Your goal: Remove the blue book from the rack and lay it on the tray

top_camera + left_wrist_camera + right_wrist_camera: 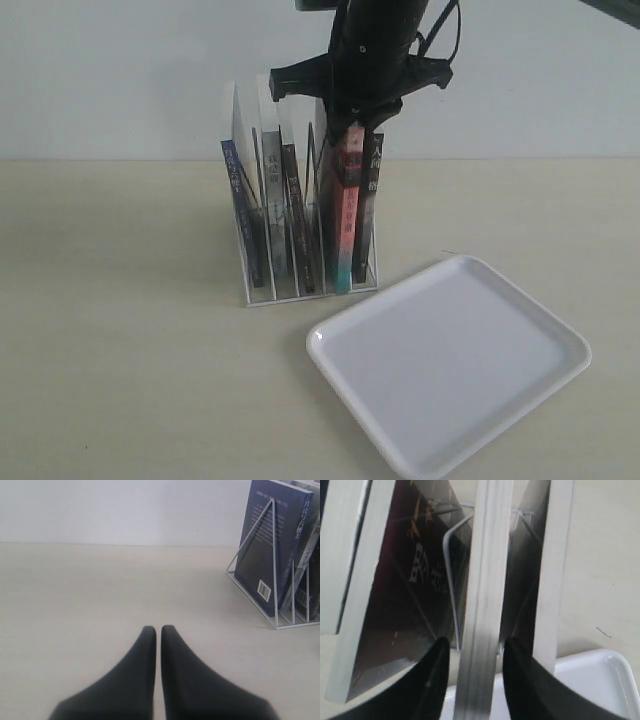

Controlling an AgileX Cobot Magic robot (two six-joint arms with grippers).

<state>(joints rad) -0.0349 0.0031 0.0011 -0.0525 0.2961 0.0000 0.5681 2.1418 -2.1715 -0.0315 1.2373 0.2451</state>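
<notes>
The white wire rack [262, 296] stands upright at the middle of the table with several books in it. The blue book [236, 190] sits in its leftmost slot, and its deep blue back cover with a barcode [265, 535] shows behind the rack's wire [274, 560]. My right gripper [350, 125] hangs over the rack's right end. It is open [475, 647], its fingers straddling the top edge of the pink-and-teal-spined book [345, 215] with a gap on each side. My left gripper [158, 630] is shut on nothing, low over bare table, well apart from the rack. The white tray [450, 360] lies at the front right.
A black book with white characters [373, 175] stands right of the pink-and-teal one. Other dark books [290, 205] fill the middle slots. A dark cover [415, 565] is beside my right fingers, and the tray's rim [600, 672] lies below them. A pale wall stands behind the table.
</notes>
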